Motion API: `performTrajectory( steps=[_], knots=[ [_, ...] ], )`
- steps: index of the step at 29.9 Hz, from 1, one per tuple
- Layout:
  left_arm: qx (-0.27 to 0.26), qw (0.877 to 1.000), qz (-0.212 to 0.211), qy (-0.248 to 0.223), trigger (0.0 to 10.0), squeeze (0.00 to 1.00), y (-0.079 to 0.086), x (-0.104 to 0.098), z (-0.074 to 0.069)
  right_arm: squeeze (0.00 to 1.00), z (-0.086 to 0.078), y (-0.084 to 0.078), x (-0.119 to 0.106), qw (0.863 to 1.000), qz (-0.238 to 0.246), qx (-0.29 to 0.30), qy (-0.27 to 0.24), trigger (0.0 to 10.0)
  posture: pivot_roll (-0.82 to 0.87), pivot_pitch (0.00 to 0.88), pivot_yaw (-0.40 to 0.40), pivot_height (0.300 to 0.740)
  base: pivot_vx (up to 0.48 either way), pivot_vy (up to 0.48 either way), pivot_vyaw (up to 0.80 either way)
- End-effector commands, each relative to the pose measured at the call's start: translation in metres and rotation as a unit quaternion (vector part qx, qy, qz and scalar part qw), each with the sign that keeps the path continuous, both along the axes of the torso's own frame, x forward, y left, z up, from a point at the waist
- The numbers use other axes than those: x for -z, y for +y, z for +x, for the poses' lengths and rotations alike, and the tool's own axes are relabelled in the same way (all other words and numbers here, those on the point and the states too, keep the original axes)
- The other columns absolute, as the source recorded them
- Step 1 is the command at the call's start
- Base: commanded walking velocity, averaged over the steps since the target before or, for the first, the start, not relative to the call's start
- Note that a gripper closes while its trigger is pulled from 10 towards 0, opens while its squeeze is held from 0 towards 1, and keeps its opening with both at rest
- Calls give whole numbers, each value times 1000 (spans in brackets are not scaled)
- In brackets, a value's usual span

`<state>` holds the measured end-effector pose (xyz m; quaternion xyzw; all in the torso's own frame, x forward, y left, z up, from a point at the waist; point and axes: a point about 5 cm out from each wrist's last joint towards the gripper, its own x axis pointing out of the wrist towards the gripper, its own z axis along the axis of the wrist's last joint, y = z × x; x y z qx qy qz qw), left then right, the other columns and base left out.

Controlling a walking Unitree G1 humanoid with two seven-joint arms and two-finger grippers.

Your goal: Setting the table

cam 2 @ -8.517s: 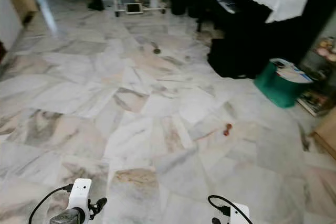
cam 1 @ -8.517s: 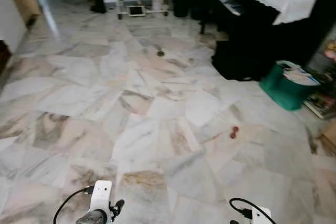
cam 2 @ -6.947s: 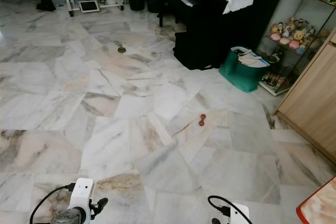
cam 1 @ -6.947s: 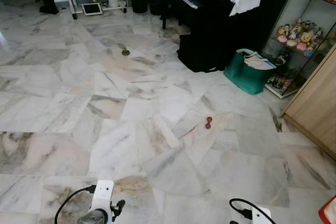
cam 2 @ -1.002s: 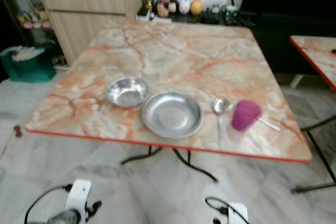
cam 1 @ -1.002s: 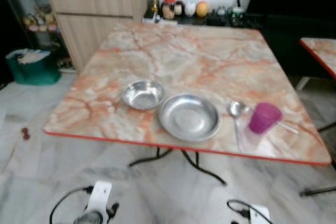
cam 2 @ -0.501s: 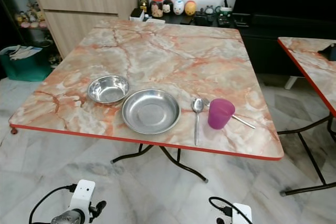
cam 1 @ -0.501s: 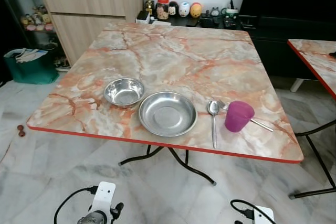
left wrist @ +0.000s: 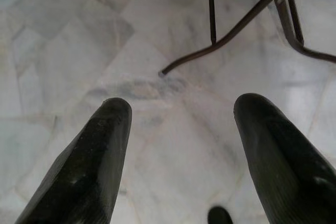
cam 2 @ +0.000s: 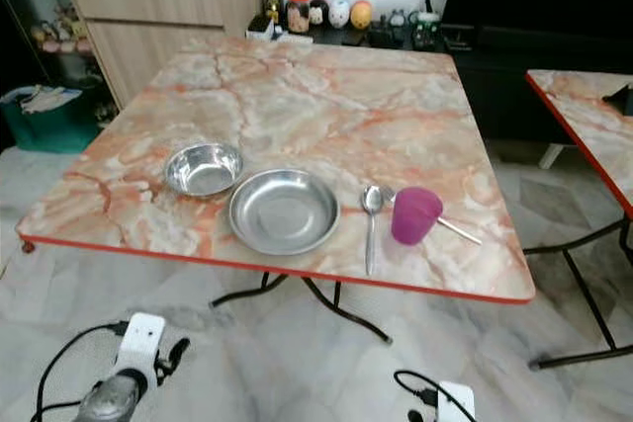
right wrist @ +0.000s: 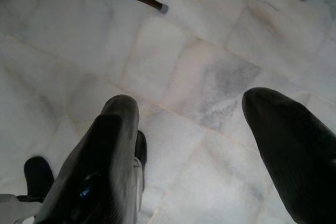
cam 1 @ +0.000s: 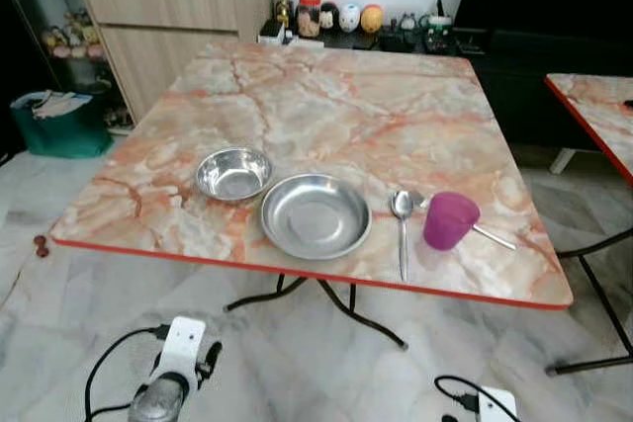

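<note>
1. Four pieces sit toward the near edge of the marble tabletop point(cam 1: 326, 96): a small steel bowl point(cam 1: 233, 173), a wide steel plate point(cam 1: 316, 214) just beside it, a spoon point(cam 1: 402, 219) and a purple cup point(cam 1: 449, 220).
2. Another utensil's handle point(cam 1: 493, 237) pokes out from behind the cup; what it is cannot be told.
3. Steel bowl and plate look stiff, light and slippery; I judge their rims the best hold, since the smooth curved walls would likely slide between fingers.
4. Lying flat, the spoon looks hard to pinch off the stone; its thin handle seems the place to try.
5. Probably light plastic, the cup could tip if nudged; a grip across its wall seems safest.
6. Left pincer point(left wrist: 178, 145) and right pincer point(right wrist: 202, 150) hang low over the floor, both spread wide and holding nothing.
7. Behind the dishes the tabletop lies bare, leaving room to spread them; the red front edge is near the plate, so drags toward the robot risk a fall.
8. A second tabletop point(cam 1: 598, 111) stands to the right, well apart.
</note>
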<state>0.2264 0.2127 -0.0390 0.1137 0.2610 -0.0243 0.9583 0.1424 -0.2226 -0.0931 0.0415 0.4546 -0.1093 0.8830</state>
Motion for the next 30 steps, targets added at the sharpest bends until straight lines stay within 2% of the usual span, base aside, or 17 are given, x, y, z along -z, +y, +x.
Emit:
performTrajectory(
  steps=[1, 7, 9, 10, 11, 12, 15, 17, 19, 21, 22, 24, 25, 29, 30],
  knots=[
    [11, 1000, -2, -26, 10000, 0, 2, -5, 0, 0, 0, -3, -1, 1000, -2, 9, -4, 10000, 117, 0, -51, 740, 0, 0, 0],
    [21, 996, -21, -86, 10000, 0, 3, -20, -20, 0, 0, -4, -1, 1000, -2, 9, -5, 10000, 129, 0, -49, 740, 0, 0, 0],
    [4, 993, -22, -116, 10000, 0, 8, -33, -28, 0, 0, -4, -1, 1000, -3, 8, -4, 10000, 133, 0, -49, 740, 0, 0, 0],
    [4, 993, -22, -116, 10000, 0, 8, -33, -28, 0, 0, -4, -1, 1000, -3, 8, -4, 10000, 133, 0, -49, 740, 0, 0, 0],
    [-6, 991, -21, -133, 10000, 0, 11, -43, -32, 0, 0, -4, -1, 1000, -4, 5, -4, 10000, 133, 0, -49, 740, 0, 0, 0],
    [-6, 991, -21, -133, 10000, 0, 11, -43, -32, 0, 0, -4, -1, 1000, -4, 5, -4, 10000, 133, 0, -49, 740, 0, 0, 0],
    [-5, 989, -19, -149, 10000, 0, 11, -60, -38, 0, 0, -4, -1, 1000, -5, 2, -3, 10000, 146, 0, -54, 740, 0, 0, 0],
    [-8, 985, -13, -173, 10000, 0, 12, -79, -41, 0, 0, -4, -1, 1000, -6, 5, -4, 10000, 144, 0, -51, 740, 0, 0, 0],
    [-14, 982, -9, -187, 10000, 0, 13, -90, -40, 0, 0, -5, -1, 1000, -6, 6, -4, 10000, 147, 0, -50, 740, 0, 0, 0],
    [-25, 975, -8, -222, 10000, 0, 14, -111, -27, 0, 0, -5, -1, 1000, -7, 7, -4, 10000, 155, 0, -52, 740, 0, 0, 0],
    [-26, 974, -10, -224, 10000, 0, 13, -112, -25, 0, 0, -5, -1, 1000, -7, 6, -4, 10000, 155, 0, -52, 740, 0, 0, 0],
    [-18, 966, -19, -259, 10000, 0, 5, -130, -3, 0, 0, -5, -1, 1000, -7, 5, -3, 10000, 165, 0, -59, 740, 0, 0, 0],
    [-17, 963, -25, -267, 10000, 0, 2, -135, 4, 0, 0, -5, -1, 1000, -7, 5, -3, 10000, 164, 0, -59, 740, 0, 0, 0],
    [13, 958, -54, -281, 10000, 0, -16, -152, 24, 0, 0, -4, -1, 1000, -7, 6, -3, 10000, 156, 0, -54, 740, 0, 0, 0],
    [15, 960, -75, -271, 10000, 0, -24, -152, 34, 0, 1, -4, -1, 1000, -7, 9, -4, 10000, 154, 0, -51, 740, 0, 0, 0]
  ],
)
